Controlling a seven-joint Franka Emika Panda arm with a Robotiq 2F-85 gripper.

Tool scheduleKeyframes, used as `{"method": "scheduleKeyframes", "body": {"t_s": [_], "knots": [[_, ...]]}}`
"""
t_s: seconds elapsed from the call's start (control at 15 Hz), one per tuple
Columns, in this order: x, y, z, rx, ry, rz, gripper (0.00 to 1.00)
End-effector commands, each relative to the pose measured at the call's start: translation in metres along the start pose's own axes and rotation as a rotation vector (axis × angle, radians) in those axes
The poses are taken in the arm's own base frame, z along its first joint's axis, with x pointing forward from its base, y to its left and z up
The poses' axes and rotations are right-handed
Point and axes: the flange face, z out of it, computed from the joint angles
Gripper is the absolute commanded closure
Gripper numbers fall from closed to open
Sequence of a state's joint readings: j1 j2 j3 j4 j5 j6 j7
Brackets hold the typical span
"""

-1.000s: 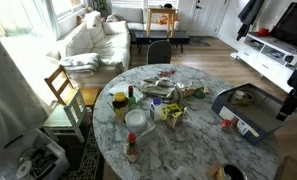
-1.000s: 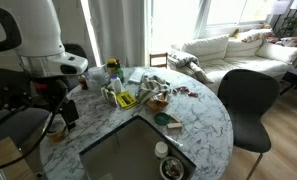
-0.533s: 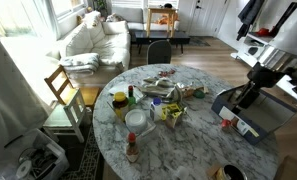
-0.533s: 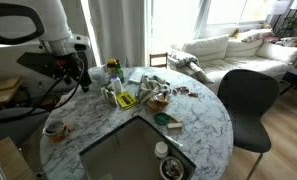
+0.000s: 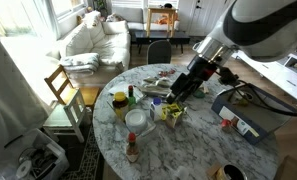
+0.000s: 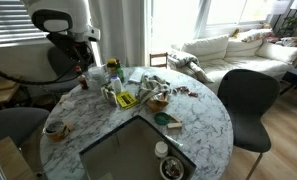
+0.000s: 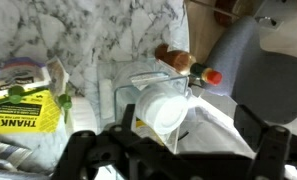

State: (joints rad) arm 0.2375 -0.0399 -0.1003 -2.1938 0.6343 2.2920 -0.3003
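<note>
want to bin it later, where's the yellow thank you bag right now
In the wrist view the yellow bag lies at the left edge on the marble table, left of the white cup under the open claw.

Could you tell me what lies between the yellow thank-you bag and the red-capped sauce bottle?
In the wrist view, a clear plastic container with a white cup lies between the bag and the bottle.

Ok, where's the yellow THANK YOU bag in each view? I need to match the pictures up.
In an exterior view: the yellow THANK YOU bag lies near the middle of the table, in the clutter.
In an exterior view: it lies toward the table's far left, in the clutter.
Wrist view: it is at the left edge.
Shared landmark: the white marble tabletop under it.
</note>
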Motion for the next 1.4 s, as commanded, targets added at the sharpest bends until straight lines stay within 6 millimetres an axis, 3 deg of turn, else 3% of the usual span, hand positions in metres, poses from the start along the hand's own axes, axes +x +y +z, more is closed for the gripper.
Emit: {"method": "scheduleKeyframes", "body": {"t_s": [0.0, 0.13, 0.4, 0.8, 1.0, 1.07, 1.33], "knots": [[0.013, -0.004, 0.011, 0.001, -0.006, 0.025, 0.0], [0.027, -0.004, 0.028, 0.0, -0.018, 0.046, 0.0], [0.032, 0.0, 0.026, 0.001, -0.01, 0.054, 0.0], [0.063, -0.018, 0.045, 0.038, -0.1, 0.358, 0.0], [0.083, -0.017, 0.061, -0.004, -0.135, 0.517, 0.0], [0.066, -0.023, 0.047, 0.019, -0.098, 0.431, 0.0], [0.081, -0.017, 0.062, 0.008, -0.115, 0.501, 0.0]]}}
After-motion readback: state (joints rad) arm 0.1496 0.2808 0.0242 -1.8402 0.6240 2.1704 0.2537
